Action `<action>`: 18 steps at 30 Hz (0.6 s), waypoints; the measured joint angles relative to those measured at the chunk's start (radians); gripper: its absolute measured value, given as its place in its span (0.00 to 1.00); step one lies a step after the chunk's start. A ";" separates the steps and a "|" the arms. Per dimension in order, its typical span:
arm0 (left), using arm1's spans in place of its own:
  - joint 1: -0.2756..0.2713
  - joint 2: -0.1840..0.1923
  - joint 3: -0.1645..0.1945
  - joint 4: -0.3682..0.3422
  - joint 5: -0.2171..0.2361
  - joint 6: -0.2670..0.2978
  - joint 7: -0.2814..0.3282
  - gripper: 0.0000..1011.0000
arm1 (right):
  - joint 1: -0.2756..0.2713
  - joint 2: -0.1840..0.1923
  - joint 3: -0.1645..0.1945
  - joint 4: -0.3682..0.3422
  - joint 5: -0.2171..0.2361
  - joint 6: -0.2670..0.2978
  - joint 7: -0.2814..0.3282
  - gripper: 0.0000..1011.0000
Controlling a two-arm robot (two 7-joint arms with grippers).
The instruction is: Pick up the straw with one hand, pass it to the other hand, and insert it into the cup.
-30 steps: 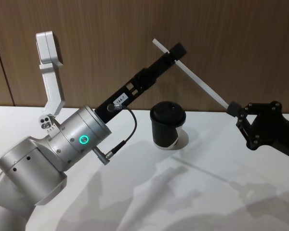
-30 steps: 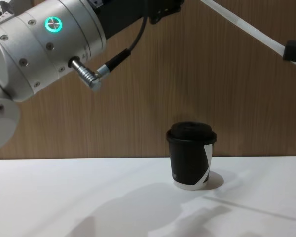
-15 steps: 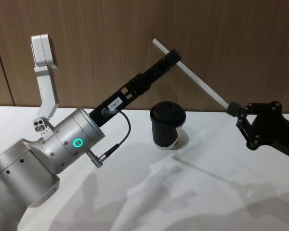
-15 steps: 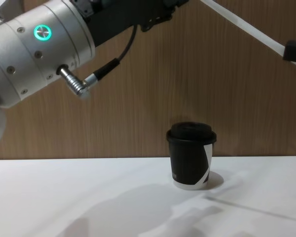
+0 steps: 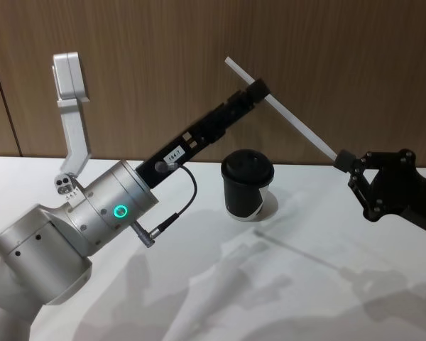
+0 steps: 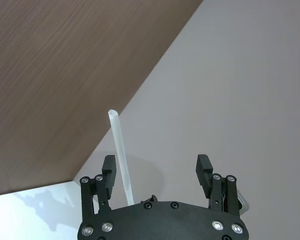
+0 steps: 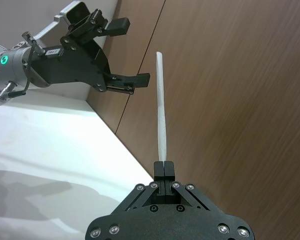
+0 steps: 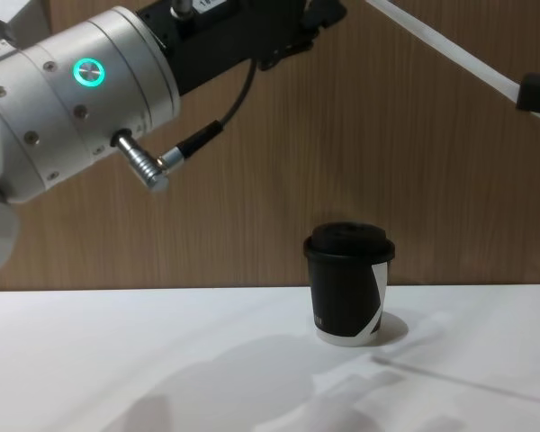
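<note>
A wood-panelled wall (image 5: 355, 64) stands behind the white bench (image 5: 305, 298). The silver left arm (image 5: 92, 220), with a glowing green ring (image 5: 119, 211) and a dark cable (image 5: 179, 208) looping off its side, reaches from the near left up and forward, well above the bench. The right pincer (image 5: 343, 160) hangs in the air on the right, higher than the cup and off to its side. It is clenched on the lower end of the straw (image 5: 298, 125). The left pincer (image 6: 156, 169) is raised above the cup, to the left of the right one, and is released. Its fingers (image 6: 108, 170) stand wide apart with the straw's upper part just ahead of their tips, close to one finger and well apart from the other; whether it touches the near finger I cannot tell. The cup (image 5: 247, 186) stands upright on the bench, lid on, between the two arms in the head view, touched by neither. The straw slants up and to the left from the right pincer, clear of the bench and passing above the cup, and its free end sticks out past the left pincer.
</note>
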 joint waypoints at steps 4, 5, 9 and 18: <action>-0.007 -0.004 0.009 0.009 0.005 -0.007 0.006 0.99 | 0.000 0.000 0.000 0.000 0.000 0.000 0.000 0.00; -0.010 -0.007 0.013 0.013 0.007 -0.009 0.009 0.99 | 0.000 0.000 0.000 0.000 0.000 0.000 0.000 0.00; -0.018 -0.013 0.021 0.023 0.011 -0.017 0.018 0.99 | 0.000 0.000 0.000 0.000 0.000 0.000 0.000 0.00; -0.034 -0.027 0.038 0.045 0.021 -0.035 0.040 0.99 | 0.000 0.000 0.000 0.000 0.000 0.000 0.000 0.00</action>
